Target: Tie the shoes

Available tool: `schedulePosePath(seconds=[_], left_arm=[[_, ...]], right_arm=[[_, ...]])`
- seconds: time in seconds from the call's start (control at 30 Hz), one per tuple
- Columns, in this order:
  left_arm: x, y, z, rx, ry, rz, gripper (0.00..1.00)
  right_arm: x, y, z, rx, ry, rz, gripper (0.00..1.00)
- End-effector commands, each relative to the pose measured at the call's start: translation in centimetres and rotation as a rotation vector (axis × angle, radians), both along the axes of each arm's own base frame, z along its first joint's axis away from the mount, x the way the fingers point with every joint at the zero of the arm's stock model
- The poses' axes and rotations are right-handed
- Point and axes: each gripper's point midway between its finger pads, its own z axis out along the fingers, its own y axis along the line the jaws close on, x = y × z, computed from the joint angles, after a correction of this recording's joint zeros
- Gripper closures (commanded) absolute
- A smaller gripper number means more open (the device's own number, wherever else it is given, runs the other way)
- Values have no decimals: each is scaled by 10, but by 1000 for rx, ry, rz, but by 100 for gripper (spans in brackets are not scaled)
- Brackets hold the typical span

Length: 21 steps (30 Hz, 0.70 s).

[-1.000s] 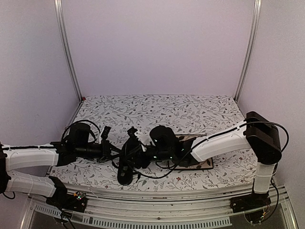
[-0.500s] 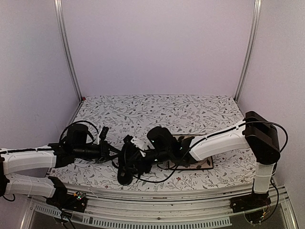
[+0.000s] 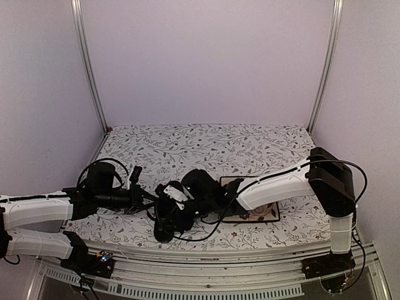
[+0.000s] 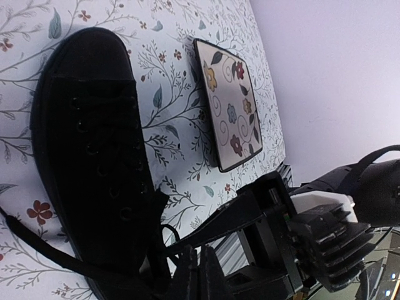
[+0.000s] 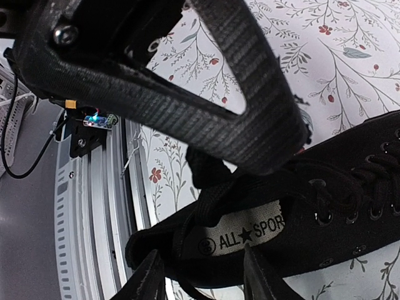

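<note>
The black shoe (image 3: 165, 225) lies near the table's front edge with its toe pointing away from the left wrist camera (image 4: 94, 156). Its pale insole label (image 5: 244, 234) reads ALL SPORT. My left gripper (image 4: 199, 270) is just left of the shoe (image 3: 142, 195). Its fingers are pressed together, and a thin black lace (image 4: 56, 250) runs up to them. My right gripper (image 5: 201, 276) hangs over the shoe's heel end (image 3: 166, 206). It is open, with one fingertip (image 5: 149, 275) on each side of a black lace. A broad ribbed black shape crosses the top of the right wrist view.
A square floral plate (image 4: 228, 103) lies right of the shoe, partly under the right arm (image 3: 265, 214). The metal front rail (image 5: 94, 206) runs close behind the heel. The floral tabletop (image 3: 206, 144) stretches to the back wall.
The right arm has come down, bringing its gripper over the shoe's heel with its jaws a little narrower. The left arm drew slightly left and then held still.
</note>
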Motion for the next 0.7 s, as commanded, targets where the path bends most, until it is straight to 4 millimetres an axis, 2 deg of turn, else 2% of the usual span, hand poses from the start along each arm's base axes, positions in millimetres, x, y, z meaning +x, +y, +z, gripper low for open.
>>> schedulePosePath(seconds=[0.0, 0.13, 0.27, 0.37, 0.53, 0.67], left_arm=[[1, 1, 0, -1, -7, -5, 100], [2, 1, 1, 0, -10, -2, 100], [2, 1, 1, 1, -13, -4, 100], [1, 2, -1, 4, -19, -12, 100], [-4, 1, 1, -7, -46, -45, 100], [-9, 0, 2, -14, -61, -77, 100]], right_arm=[[-5, 7, -7, -27, 9, 15, 58], [-9, 10, -8, -36, -2, 21, 72], [1, 6, -6, -49, -28, -36, 96], [11, 0, 0, -51, -38, -104, 98], [41, -12, 18, -30, -34, -220, 98], [61, -17, 18, -40, -36, -269, 98]])
